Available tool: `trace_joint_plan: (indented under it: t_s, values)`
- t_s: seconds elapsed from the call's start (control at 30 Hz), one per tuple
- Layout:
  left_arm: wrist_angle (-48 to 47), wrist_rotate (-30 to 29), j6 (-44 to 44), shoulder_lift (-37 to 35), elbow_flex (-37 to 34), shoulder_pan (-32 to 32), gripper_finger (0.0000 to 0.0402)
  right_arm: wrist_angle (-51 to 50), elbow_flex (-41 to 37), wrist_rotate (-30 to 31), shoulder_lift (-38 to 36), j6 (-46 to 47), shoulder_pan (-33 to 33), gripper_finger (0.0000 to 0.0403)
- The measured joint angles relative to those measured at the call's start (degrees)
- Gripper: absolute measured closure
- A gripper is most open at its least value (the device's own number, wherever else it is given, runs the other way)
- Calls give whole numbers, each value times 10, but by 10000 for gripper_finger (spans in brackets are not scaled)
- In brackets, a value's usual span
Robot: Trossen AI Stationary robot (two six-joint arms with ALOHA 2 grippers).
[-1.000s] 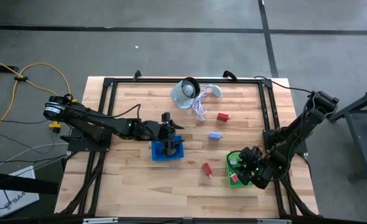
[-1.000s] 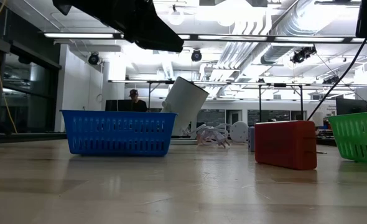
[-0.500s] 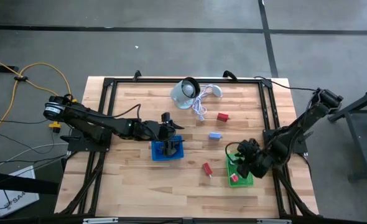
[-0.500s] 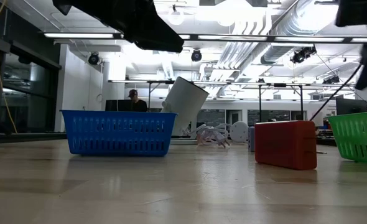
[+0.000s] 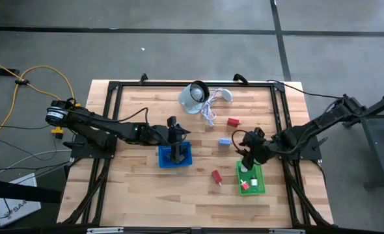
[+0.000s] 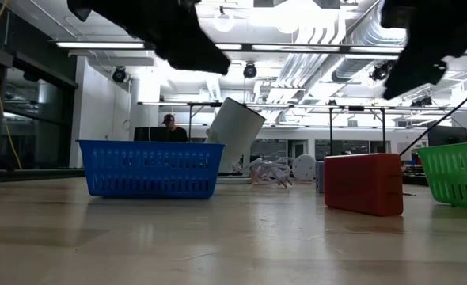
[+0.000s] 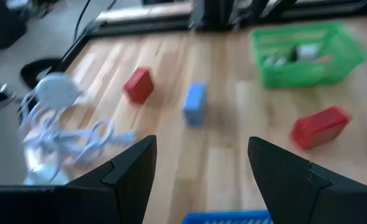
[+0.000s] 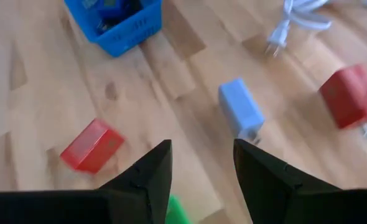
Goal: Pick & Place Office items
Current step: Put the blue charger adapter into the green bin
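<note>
High view shows you three loose office items on the desk (image 5: 140, 195): a red block (image 5: 233, 121), a pale blue block (image 5: 224, 141) and another red block (image 5: 216, 176). Your right pincer (image 5: 245, 147) hovers just beside the pale blue block, jaws parted and empty. Your left pincer (image 5: 174, 140) hangs wide open, empty, over the blue basket (image 5: 175, 156). More items lie in the green basket (image 5: 251, 180).

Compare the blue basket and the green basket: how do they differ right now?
The blue basket sits mid-table with the open left gripper beside its far edge; the green basket sits toward the right side, with the open right gripper past its far end. The blue one holds dark pieces; the green one holds red and pale pieces. Both are slotted plastic baskets resting on the table.
</note>
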Motion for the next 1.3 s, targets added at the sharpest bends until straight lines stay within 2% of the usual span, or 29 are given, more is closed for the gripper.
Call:
trace_joint_plan:
  t_s: [0.27,0.33,0.63,0.83,1.03,1.17,1.3]
  values:
    - [-112,-3,-70,0,0,76,156,53,0,-36,1,-72,-54,245]
    - [-140,-3,-41,0,0,97,156,64,0,-41,1,-89,-61,245]
    - [-229,5,197,0,0,179,156,72,0,-50,1,-128,-90,245]
    - [-261,69,271,0,0,228,156,72,0,-50,1,-131,-106,245]
    - [-260,117,273,0,12,250,156,71,0,-50,1,-141,-118,245]
    - [-262,127,273,0,16,248,156,71,0,-51,1,-138,-122,245]
    - [-263,127,260,0,17,241,156,71,0,-91,1,-119,-122,245]
